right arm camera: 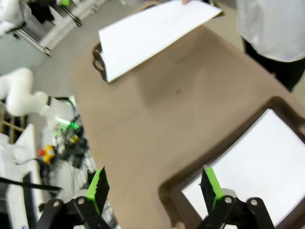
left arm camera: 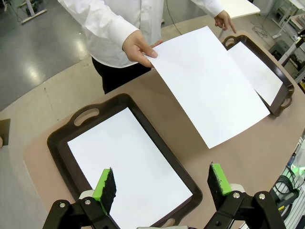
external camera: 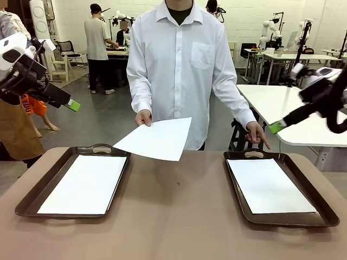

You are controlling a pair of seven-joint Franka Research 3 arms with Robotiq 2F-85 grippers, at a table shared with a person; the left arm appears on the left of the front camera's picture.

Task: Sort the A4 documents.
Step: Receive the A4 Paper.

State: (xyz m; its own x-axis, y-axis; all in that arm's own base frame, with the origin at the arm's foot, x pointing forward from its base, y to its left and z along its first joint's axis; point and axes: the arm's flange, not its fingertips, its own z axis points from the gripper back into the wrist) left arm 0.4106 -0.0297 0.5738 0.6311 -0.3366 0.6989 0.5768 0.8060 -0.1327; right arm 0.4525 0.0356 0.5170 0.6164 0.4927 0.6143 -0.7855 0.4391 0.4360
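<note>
Two dark brown trays lie on the table, the left tray (external camera: 73, 184) near its left edge and the right tray (external camera: 279, 187) near its right edge, each with a white A4 sheet flat inside. A third sheet (external camera: 156, 139), thin and smooth, hangs over the far edge, held by the person's hand (external camera: 143, 117). I judge this is the handover step. Next, a gripper must pinch the floppy edge. The left gripper (left arm camera: 159, 185) and the right gripper (right arm camera: 153, 187) hover with jaws wide, holding nothing.
</note>
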